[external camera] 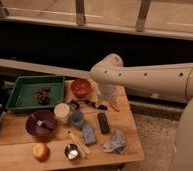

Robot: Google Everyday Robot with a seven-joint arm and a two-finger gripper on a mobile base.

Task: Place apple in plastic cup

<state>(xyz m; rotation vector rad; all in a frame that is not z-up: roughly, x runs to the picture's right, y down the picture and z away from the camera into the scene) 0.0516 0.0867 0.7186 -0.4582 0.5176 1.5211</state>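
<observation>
**Apple at the front, hand at the back**

The apple [40, 151] lies near the front left of the surface [12, 136], apart from the plastic cup [77, 118] standing mid-surface. The hand [108, 95] hangs over the back right. I cannot tell whether it is open or closed.

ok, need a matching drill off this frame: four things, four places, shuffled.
1 apple
2 plastic cup
3 green tray
4 end effector

A touching the cream-white cup
B near edge of the table, next to the metal cup
C hanging beside the orange-brown bowl
D far corner, holding a dark clump

Pairs: 1-B, 2-A, 3-D, 4-C.
</observation>
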